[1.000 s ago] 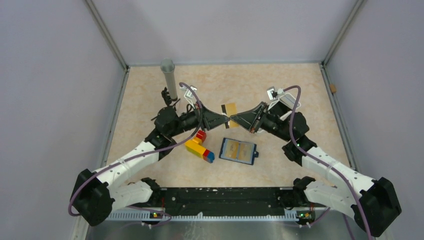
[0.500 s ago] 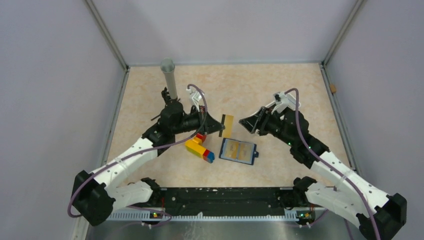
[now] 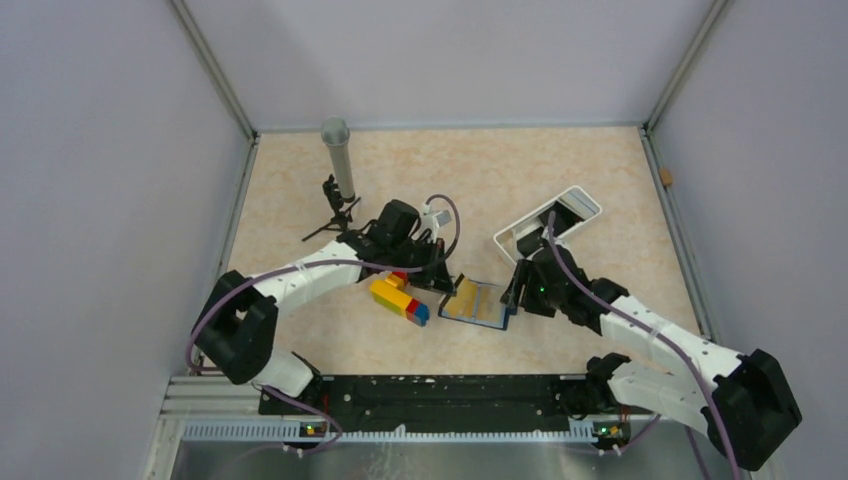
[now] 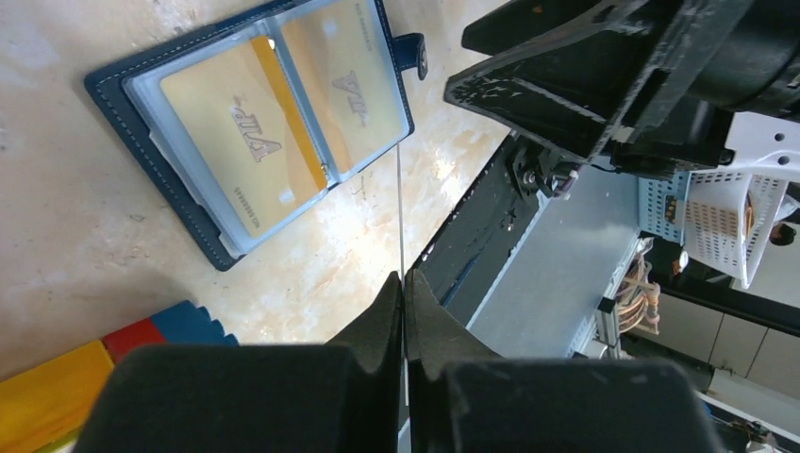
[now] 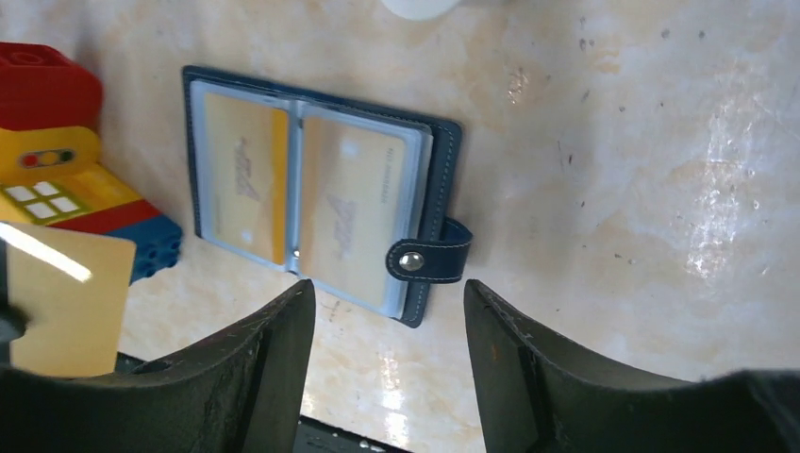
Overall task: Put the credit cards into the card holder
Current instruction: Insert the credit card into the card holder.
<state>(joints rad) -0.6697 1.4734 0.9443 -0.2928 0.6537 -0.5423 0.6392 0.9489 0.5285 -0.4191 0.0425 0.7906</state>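
Observation:
The navy card holder (image 3: 489, 310) lies open on the table, with two yellow-gold credit cards (image 4: 247, 132) showing in its clear sleeves. My left gripper (image 3: 443, 280) is shut on another yellow-gold credit card (image 5: 66, 302). It holds this card on edge just above the holder's left side. In the left wrist view the held card (image 4: 400, 208) is only a thin line running out from the left gripper (image 4: 404, 278). My right gripper (image 5: 387, 302) stands open and empty just off the holder's snap strap (image 5: 425, 260), at the holder's right edge.
Coloured toy bricks (image 3: 400, 295) lie right beside the holder's left edge, under the left arm. A white oblong tray (image 3: 548, 222) sits behind the right gripper. A grey upright cylinder (image 3: 338, 155) and a small black stand (image 3: 335, 205) are at the back left.
The right gripper opened and let go of the gold card, and the left gripper closed on it. The left gripper carried it down to the holder. The right arm dropped to the holder's right side.

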